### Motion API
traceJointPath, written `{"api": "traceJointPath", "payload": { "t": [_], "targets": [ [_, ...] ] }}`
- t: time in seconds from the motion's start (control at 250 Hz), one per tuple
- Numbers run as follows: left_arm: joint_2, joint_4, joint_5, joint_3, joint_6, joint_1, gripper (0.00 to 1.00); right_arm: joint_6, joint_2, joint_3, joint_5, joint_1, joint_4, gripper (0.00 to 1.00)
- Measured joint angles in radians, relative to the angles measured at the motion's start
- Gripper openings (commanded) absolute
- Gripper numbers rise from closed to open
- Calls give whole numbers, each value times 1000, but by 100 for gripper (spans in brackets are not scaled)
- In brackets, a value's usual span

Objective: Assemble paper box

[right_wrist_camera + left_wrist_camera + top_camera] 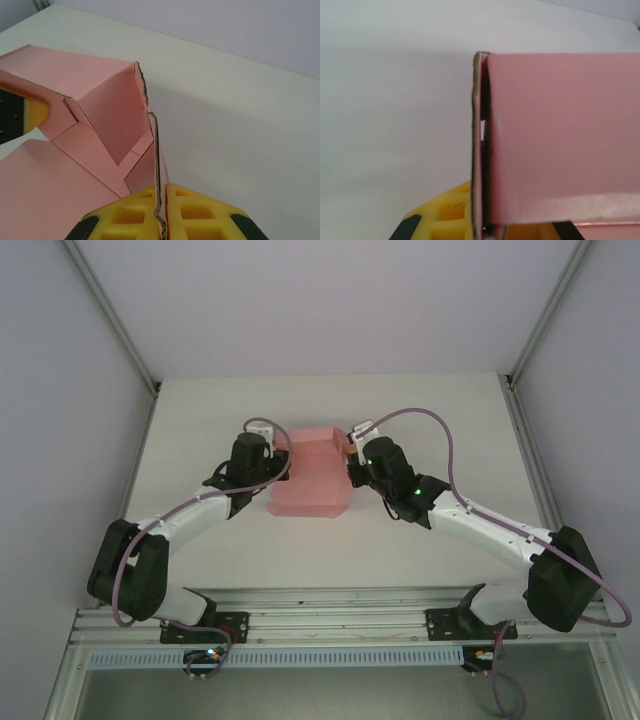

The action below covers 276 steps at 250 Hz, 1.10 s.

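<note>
The pink paper box (pixel 310 478) lies partly folded at the middle of the table, its far end raised into walls and a flat panel spread toward me. My left gripper (pixel 279 446) holds the box's left wall. In the left wrist view that wall's edge (pixel 479 150) runs down between the yellow fingers (pixel 442 215), and a pink panel (pixel 560 135) covers the right finger. My right gripper (pixel 349 447) is shut on the right wall. In the right wrist view the cardboard edge (pixel 156 150) is pinched between the yellow pads (pixel 200 210). The left gripper's finger (pixel 25 112) shows in front of a pink wall.
The white table (pixel 200 540) has bare surface on all sides of the box. Grey enclosure walls stand left, right and behind. The arms' rail (pixel 330 625) runs along the near edge.
</note>
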Motion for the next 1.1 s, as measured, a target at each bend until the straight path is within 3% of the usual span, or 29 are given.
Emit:
{"api": "traceJointPath", "payload": {
  "t": [0.455, 0.531, 0.659, 1.022, 1.102],
  "targets": [
    [36, -36, -10, 18, -21, 0, 0, 64, 134, 99, -34, 60, -42, 17],
    [37, -42, -13, 19, -21, 0, 0, 72, 143, 99, -37, 60, -42, 22],
    [37, -44, -14, 19, -21, 0, 0, 82, 146, 99, -60, 60, -40, 40],
    [37, -16, 9, 20, -21, 13, 0, 59, 79, 69, -178, 61, -50, 56],
    [37, -13, 11, 20, -21, 19, 0, 48, 4, 32, -186, 62, -56, 66]
  ]
}}
